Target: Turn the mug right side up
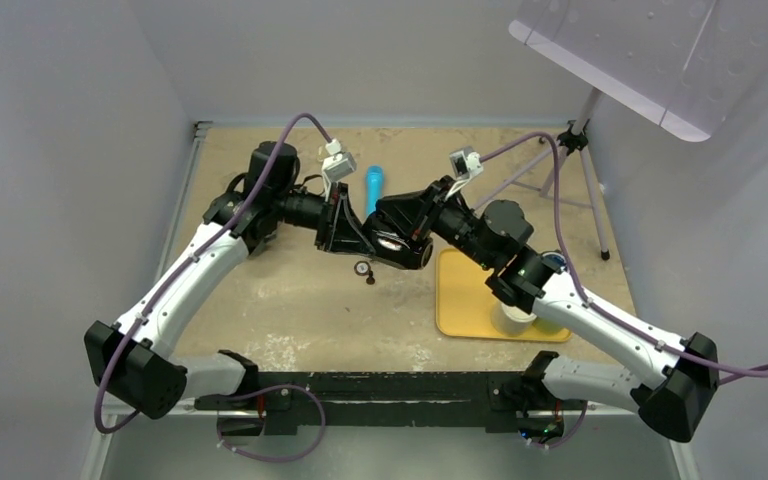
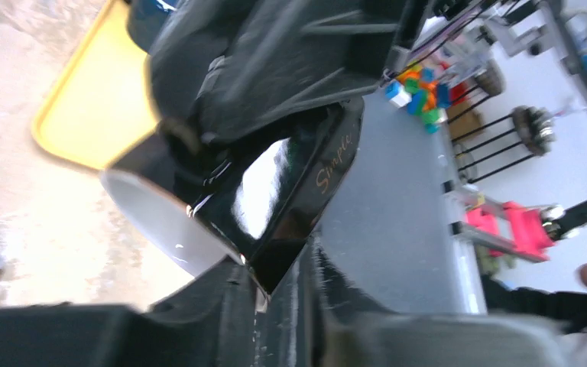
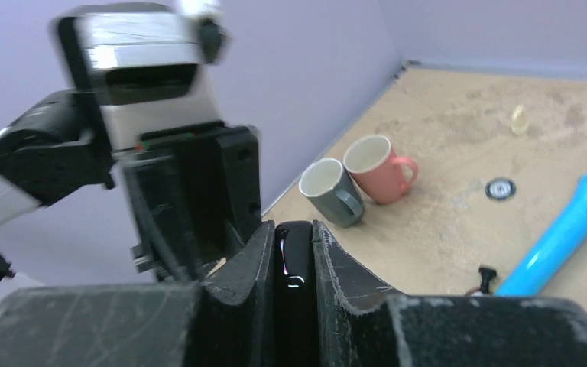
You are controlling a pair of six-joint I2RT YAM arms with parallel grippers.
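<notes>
R pincer [image 3: 294, 229] hides most of blk mug [image 2: 290, 183].

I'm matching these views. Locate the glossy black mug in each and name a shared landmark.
Top external: glossy black mug at centre, between the two arms.
Left wrist: mug fills the centre, white inside lower left.
Right wrist: mug, a black sliver pinched in the right fingers, bottom centre.
Landmark: flat yellow tray, top and left wrist views only.

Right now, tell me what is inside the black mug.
Inside the black mug only a strip of white inner wall shows, nothing on it. The left claw, right claw and the mug's own side hide the rest.
</notes>
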